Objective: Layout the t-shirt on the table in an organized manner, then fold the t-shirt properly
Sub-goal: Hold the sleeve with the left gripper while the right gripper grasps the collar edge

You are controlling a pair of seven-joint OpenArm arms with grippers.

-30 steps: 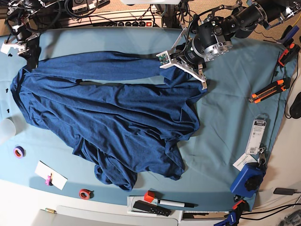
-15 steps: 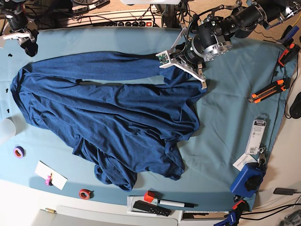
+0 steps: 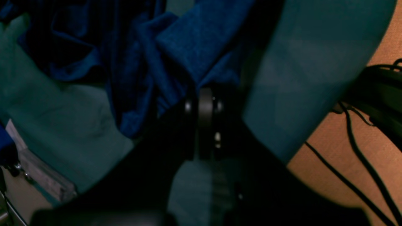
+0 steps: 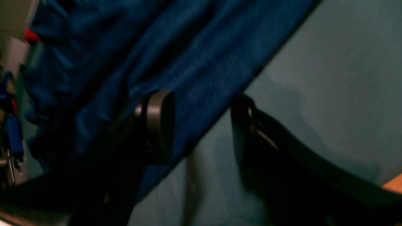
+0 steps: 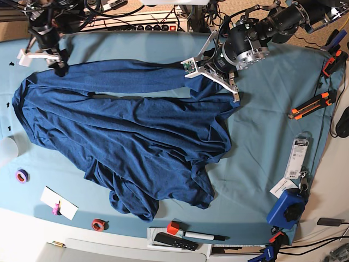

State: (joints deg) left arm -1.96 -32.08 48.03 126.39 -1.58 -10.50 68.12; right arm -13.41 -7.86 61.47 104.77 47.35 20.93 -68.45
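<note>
Two grippers meet the t-shirt (image 5: 125, 136) on the counter (image 5: 272, 109): left gripper (image 3: 202, 94) pinches it, right gripper (image 4: 201, 125) gapes at its edge

Non-task items, by position:
- Left edge: purple tape roll (image 5: 22, 176); white cup (image 5: 6, 150).
- Front edge: white card (image 5: 59, 202), pink clip (image 5: 55, 208), red tape roll (image 5: 98, 224), black remote (image 5: 175, 241), marker pen (image 5: 204, 236), small red block (image 5: 173, 227).
- Right edge: orange-black cutter (image 5: 312, 104), packaged item (image 5: 299, 158).
- Front-right corner: blue box (image 5: 287, 208).
- Behind back edge: power strip (image 5: 150, 26).
</note>
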